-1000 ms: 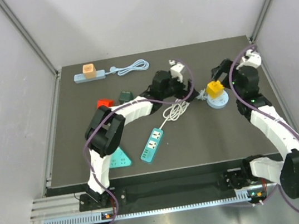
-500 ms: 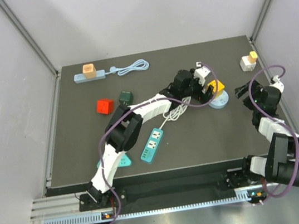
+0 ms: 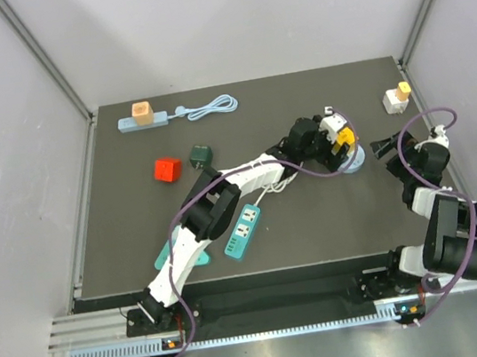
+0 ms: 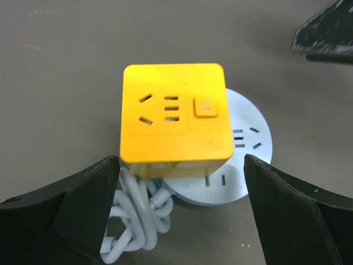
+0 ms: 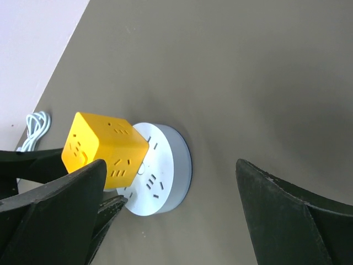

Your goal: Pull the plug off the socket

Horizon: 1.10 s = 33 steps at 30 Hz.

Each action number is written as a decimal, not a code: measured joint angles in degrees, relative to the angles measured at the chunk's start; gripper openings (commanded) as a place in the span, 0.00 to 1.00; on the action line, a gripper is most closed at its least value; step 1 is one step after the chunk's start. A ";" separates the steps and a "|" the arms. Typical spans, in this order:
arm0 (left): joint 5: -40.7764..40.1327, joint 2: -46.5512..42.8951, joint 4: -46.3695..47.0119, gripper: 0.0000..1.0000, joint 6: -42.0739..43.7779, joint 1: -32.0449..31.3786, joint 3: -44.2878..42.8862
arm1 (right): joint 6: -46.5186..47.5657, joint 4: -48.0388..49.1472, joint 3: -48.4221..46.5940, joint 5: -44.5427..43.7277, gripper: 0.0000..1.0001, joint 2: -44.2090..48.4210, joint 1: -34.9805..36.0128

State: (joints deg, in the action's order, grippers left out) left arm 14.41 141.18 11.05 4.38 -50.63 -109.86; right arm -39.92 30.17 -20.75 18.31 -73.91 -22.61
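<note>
Left pincer (image 4: 179,165) spread wide, right pincer (image 5: 171,163) likewise

Yellow cube plug (image 4: 174,124) sits upright on the round pale-blue socket (image 4: 245,160), not pulled off, and is off-centre over one edge of the disc. Its top face has outlet slots and a square button. The socket lies flat on the dark table (image 3: 318,229), right of centre.

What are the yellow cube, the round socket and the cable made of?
Yellow cube: likely hard plastic, smooth matte; crisp moulded slots. Round socket: pale plastic too, faint sheen. Cable: probably soft rubbery sheath; it coils loosely.
</note>
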 measured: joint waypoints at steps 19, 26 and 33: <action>-3.28 5.77 3.96 0.46 -1.90 -1.05 -6.60 | -3.67 7.52 1.27 4.59 0.98 -7.41 -0.04; -5.77 5.77 4.33 0.00 -4.07 -1.11 -6.60 | -3.89 8.46 1.25 6.36 0.93 -10.86 -0.04; -7.80 4.39 5.25 0.00 -8.04 -1.11 -4.57 | -7.41 15.91 0.20 11.74 0.81 -17.59 -0.07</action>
State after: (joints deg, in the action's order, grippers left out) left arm 6.61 145.58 16.29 -3.66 -51.75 -114.43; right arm -47.33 46.09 -20.56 30.04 -91.50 -22.68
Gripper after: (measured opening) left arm 0.667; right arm 0.834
